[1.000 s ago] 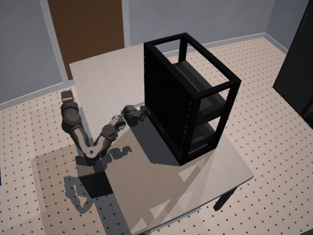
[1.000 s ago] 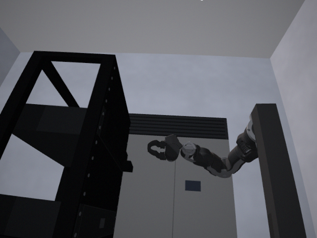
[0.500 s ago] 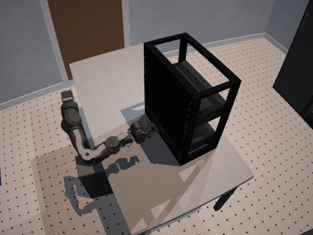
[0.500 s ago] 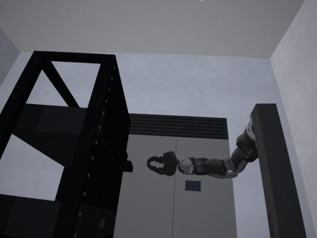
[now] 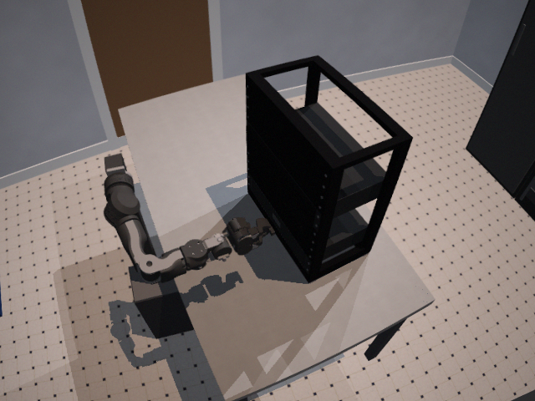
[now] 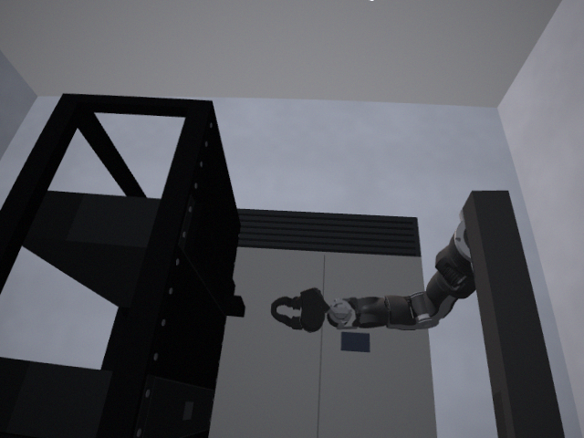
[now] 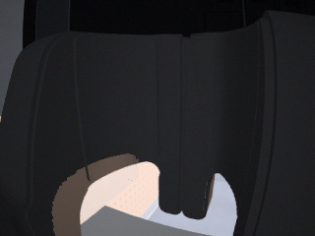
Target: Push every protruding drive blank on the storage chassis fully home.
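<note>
The black rack [image 5: 319,164] stands on the grey table; its dark front faces my arm. The chassis front is too dark to tell single blanks apart in the top view. In the low side view one blank [image 6: 234,305] stands out from the rack front [image 6: 212,264], about midway up the face. My gripper [image 6: 274,309] is shut and empty, level with that blank and a short gap away from it. It also shows in the top view [image 5: 270,229], over the table close to the rack's front. In the wrist view the shut fingers [image 7: 187,205] fill the frame.
The arm's base pedestal [image 5: 149,293] stands at the table's left edge. A dark cabinet [image 5: 505,108] stands at the far right of the room. The table edge [image 5: 389,319] runs close behind the rack's right foot.
</note>
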### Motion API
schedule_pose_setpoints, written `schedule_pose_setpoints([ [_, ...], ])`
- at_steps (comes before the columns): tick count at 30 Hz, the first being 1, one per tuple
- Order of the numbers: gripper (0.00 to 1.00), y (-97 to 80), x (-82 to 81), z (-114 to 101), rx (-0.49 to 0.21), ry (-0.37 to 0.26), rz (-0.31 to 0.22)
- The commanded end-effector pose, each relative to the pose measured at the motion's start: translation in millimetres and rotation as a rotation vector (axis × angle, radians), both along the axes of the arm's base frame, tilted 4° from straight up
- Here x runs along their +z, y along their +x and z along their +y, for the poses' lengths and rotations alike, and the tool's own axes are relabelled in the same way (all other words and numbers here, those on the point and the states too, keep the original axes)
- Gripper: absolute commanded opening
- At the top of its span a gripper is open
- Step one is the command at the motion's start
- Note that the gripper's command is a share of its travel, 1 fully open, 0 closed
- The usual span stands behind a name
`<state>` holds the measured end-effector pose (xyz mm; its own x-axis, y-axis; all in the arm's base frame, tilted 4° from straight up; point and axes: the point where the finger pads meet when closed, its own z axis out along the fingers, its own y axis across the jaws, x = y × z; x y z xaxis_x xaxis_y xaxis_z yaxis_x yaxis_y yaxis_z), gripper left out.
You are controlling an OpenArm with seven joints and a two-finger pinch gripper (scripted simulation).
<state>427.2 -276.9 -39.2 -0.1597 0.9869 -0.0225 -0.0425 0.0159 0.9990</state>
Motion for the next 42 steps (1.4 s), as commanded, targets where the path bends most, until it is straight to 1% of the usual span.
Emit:
schedule_pose_setpoints([
  [1, 0.00, 1.2, 3.4, 1, 0.003, -0.001, -0.011],
  [6, 0.00, 14.3, 3.9, 3, 0.003, 0.000, -0.010],
  [15, 0.00, 52.0, 5.5, 10, 0.004, 0.000, -0.009],
  [17, 0.00, 52.0, 5.5, 10, 0.004, 0.000, -0.009],
  [20, 0.00, 59.7, 5.8, 11, 0.004, 0.000, -0.008],
  [23, 0.00, 62.7, 6.0, 12, 0.004, 0.000, -0.009],
  [39, 0.00, 62.8, 6.8, 12, 0.006, -0.001, -0.011],
  [42, 0.00, 65.0, 6.1, 12, 0.004, 0.000, -0.008],
])
